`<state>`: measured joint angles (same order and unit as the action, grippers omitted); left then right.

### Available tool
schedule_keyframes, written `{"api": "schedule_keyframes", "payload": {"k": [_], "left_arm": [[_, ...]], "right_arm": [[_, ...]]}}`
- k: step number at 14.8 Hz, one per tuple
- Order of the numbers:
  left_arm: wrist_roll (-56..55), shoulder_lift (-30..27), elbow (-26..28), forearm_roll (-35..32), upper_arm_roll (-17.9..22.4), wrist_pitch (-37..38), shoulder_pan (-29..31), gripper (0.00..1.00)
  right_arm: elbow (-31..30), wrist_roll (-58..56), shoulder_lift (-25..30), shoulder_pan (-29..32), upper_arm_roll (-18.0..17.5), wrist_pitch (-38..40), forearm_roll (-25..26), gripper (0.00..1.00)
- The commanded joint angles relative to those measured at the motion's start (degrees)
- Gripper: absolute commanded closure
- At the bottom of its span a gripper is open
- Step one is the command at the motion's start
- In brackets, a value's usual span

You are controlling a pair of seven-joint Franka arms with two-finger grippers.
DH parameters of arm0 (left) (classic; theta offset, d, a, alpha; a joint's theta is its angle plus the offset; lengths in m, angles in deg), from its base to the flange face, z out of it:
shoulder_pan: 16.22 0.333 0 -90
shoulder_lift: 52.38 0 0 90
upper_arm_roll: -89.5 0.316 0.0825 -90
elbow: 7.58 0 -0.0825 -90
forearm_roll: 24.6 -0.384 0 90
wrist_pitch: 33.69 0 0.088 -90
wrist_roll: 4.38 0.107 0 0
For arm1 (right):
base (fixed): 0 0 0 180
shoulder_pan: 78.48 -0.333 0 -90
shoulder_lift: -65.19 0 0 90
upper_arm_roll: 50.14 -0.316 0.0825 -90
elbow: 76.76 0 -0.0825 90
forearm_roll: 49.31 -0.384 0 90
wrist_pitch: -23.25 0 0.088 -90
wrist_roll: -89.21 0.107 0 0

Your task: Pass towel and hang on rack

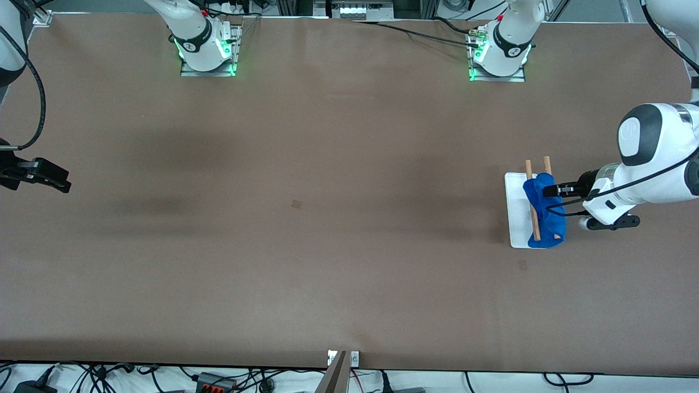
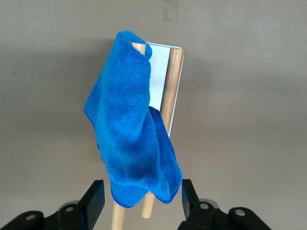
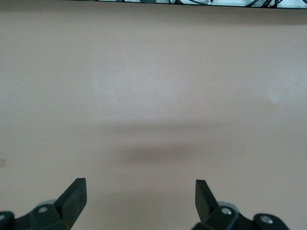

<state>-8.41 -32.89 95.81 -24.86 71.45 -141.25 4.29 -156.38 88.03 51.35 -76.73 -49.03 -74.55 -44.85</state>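
The blue towel (image 1: 543, 210) hangs draped over the two wooden rods of the rack (image 1: 516, 221), which stands toward the left arm's end of the table. In the left wrist view the towel (image 2: 129, 134) falls across both rods of the rack (image 2: 172, 81), with the rod ends showing below its hem. My left gripper (image 1: 547, 191) is at the towel's edge beside the rack. Its fingers (image 2: 96, 199) stand open on either side of the towel's lower corner, apart from the cloth, so the left gripper (image 2: 141, 199) holds nothing. My right gripper (image 1: 60, 184) waits open and empty over the table's right-arm end, its own view showing the right gripper (image 3: 140, 194) above bare table.
The brown table (image 1: 327, 245) carries a small dark patch (image 1: 296, 204) near its middle. Both arm bases (image 1: 207, 49) stand along the edge farthest from the front camera. Cables and a bracket (image 1: 343, 360) lie at the edge nearest the front camera.
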Motion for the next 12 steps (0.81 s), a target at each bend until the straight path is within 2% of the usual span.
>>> {"api": "schedule_keyframes", "payload": {"k": [1,5,7,10,12], "left_arm": [[-0.1,-0.41,-2.48,0.88,-0.14,2.62,-0.04,0.26],[-0.01,-0.32,-6.79,0.7,-0.49,6.56,-0.13,0.21],[-0.19,-0.32,-9.08,0.62,-0.67,8.51,-0.13,0.21],[-0.62,-0.41,-13.2,0.26,-1.63,11.48,-0.13,0.17],[-0.8,-0.41,-16.54,0.26,-2.16,15.09,-0.04,0.12]], "right_arm": [[-0.45,-0.67,2.06,-0.96,0.99,1.12,-0.32,0.0],[-1.32,-0.14,4.34,-0.7,0.99,6.65,-0.59,0.0],[-5.78,-0.32,7.05,0.18,0.99,5.17,-1.2,0.0],[-15.89,0.3,12.68,0.09,0.91,-1.84,-1.12,0.0],[-18.2,0.39,13.66,0.18,0.91,-3.53,-1.12,0.0]]}}
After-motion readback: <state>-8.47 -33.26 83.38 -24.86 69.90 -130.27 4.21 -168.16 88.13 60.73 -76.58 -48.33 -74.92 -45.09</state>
